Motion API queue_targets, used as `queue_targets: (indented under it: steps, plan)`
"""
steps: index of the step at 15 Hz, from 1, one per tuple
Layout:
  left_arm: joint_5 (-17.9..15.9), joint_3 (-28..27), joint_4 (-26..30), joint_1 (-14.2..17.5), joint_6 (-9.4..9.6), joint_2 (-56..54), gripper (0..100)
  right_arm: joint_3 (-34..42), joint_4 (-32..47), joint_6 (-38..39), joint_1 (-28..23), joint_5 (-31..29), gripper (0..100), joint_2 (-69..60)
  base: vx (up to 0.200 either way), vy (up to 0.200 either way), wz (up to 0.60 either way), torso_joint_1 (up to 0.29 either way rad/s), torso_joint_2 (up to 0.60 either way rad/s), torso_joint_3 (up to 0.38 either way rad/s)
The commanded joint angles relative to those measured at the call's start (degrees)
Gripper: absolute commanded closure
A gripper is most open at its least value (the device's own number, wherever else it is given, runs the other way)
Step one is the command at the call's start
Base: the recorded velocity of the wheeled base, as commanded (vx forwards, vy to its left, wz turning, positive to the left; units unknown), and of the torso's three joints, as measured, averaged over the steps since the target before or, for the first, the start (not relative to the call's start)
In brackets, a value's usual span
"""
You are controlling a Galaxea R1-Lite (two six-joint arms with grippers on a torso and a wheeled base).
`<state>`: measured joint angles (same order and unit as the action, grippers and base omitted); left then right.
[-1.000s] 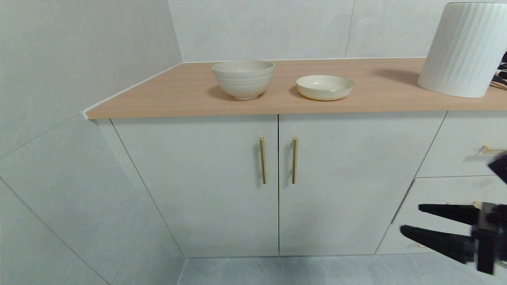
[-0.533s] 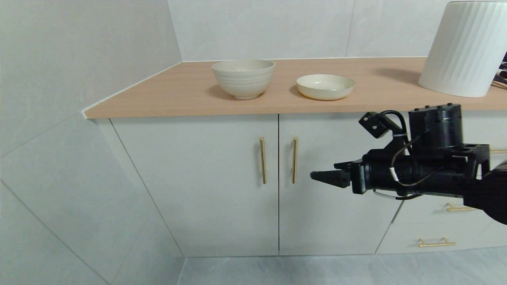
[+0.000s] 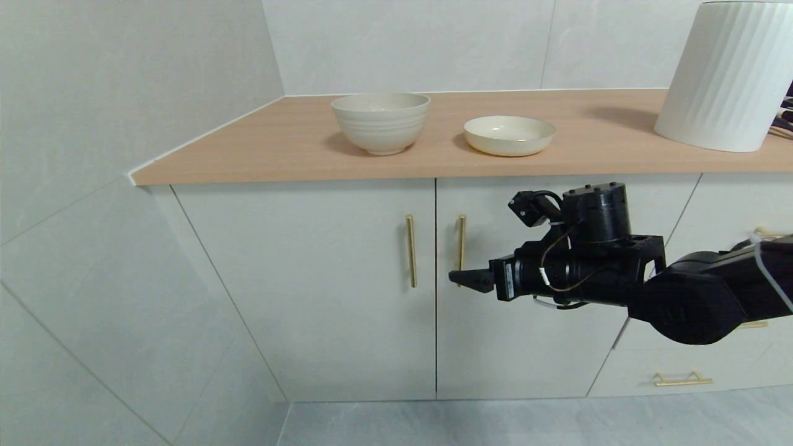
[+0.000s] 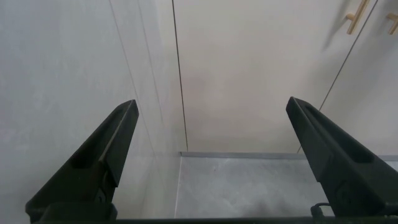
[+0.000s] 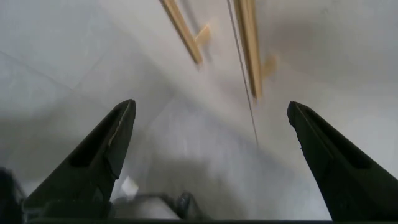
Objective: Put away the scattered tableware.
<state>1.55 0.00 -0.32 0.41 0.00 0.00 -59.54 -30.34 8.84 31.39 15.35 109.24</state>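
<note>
A deep ribbed cream bowl (image 3: 381, 122) and a shallow cream dish (image 3: 509, 135) sit on the wooden countertop (image 3: 279, 148). Below it are two shut white cabinet doors with gold handles (image 3: 411, 251) (image 3: 460, 248). My right gripper (image 3: 461, 277) is level with the lower end of the right door's handle, just in front of it and pointing left. In the right wrist view that gripper (image 5: 210, 107) is open, with both gold handles (image 5: 249, 43) ahead of it. My left gripper (image 4: 211, 102) is open too and holds nothing, low before a cabinet door (image 4: 249, 74) and the floor.
A tall white ribbed container (image 3: 725, 74) stands on the counter's right end. Drawers with gold pulls (image 3: 681, 378) lie right of the doors. A tiled wall (image 3: 93, 217) closes in the left side. Grey floor (image 3: 495, 421) runs below the cabinets.
My right arm has come in from the right and swung left, bringing its gripper to the right door's handle. The bowl and dish have not moved.
</note>
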Motion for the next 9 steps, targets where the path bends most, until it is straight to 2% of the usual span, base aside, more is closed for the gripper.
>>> queue_targets:
  steps: [1, 4, 9]
  plan:
    - [0.03, 0.0, -0.03, 0.02, 0.0, 0.0, 0, 1.0, -6.57, 1.01, 0.95, 0.03, 0, 4.23, 0.0, 0.0, 0.0, 0.0, 0.0, 0.0]
    - [0.03, 0.0, -0.03, 0.02, 0.0, 0.0, 0, 1.18, -12.72, 5.05, 1.92, 0.03, 0, 6.34, 0.0, 0.0, 0.0, 0.0, 0.0, 0.0]
    - [0.03, 0.0, -0.03, 0.02, 0.0, 0.0, 0, 0.92, -16.94, 5.31, 1.83, -0.93, 0, 8.8, 0.0, 0.0, 0.0, 0.0, 0.0, 0.0]
